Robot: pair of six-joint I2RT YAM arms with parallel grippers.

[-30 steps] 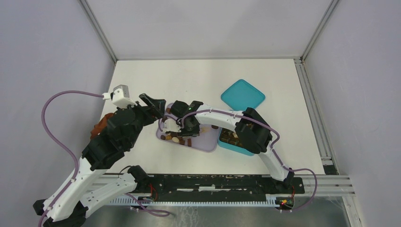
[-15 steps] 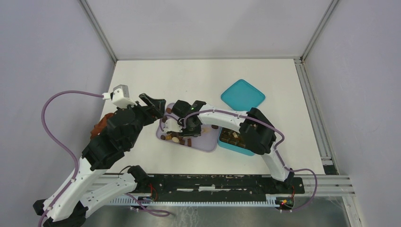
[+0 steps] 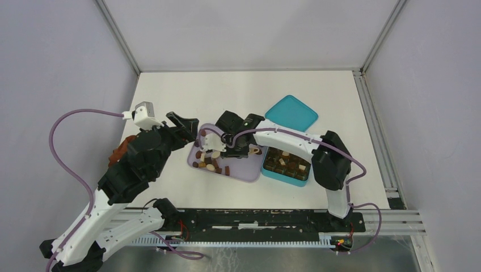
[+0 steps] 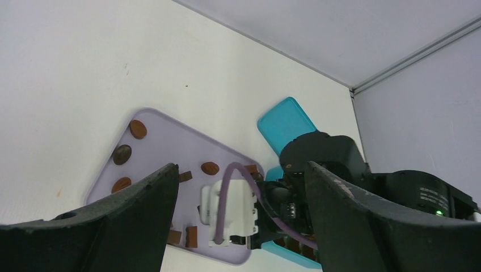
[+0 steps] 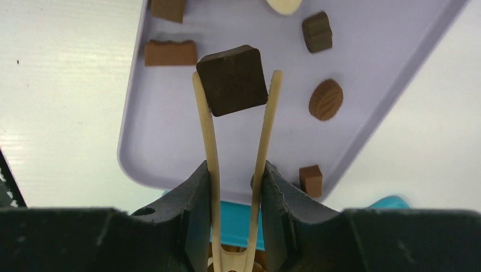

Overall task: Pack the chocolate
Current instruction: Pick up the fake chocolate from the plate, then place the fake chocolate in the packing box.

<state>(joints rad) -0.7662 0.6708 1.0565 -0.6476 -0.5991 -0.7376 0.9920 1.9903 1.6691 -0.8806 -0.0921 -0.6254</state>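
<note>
One dark square chocolate (image 5: 232, 79) sits pinched in your tweezers (image 5: 211, 141), right gripper (image 5: 233, 170) clamping them; left gripper (image 4: 238, 178) gapes wide; teal box (image 5: 233, 221) mostly hidden below.

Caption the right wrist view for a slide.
Right pincer squeezes cream tweezers gripping a dark square chocolate over the lilac tray.
</note>
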